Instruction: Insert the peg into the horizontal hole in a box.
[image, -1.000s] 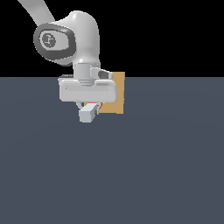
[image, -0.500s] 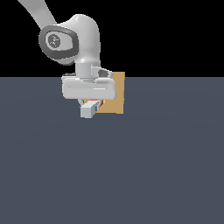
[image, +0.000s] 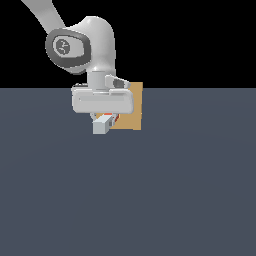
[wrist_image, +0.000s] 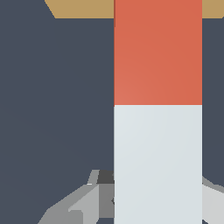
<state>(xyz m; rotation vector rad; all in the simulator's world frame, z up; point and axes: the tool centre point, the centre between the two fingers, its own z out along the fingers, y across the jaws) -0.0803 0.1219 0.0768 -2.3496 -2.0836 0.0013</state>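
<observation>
Wrist view gives me the peg lengthwise, red-orange half leading toward the box and white half back at the gripper, whose fingers are clamped on that white part. From the exterior view, I see the peg held level just above the table, its red end meeting the box face.

Flat dark slate-blue tabletop, plain and unmarked, filling lower two thirds of exterior frame. Solid black background across upper third, meeting along straight horizontal edge.
</observation>
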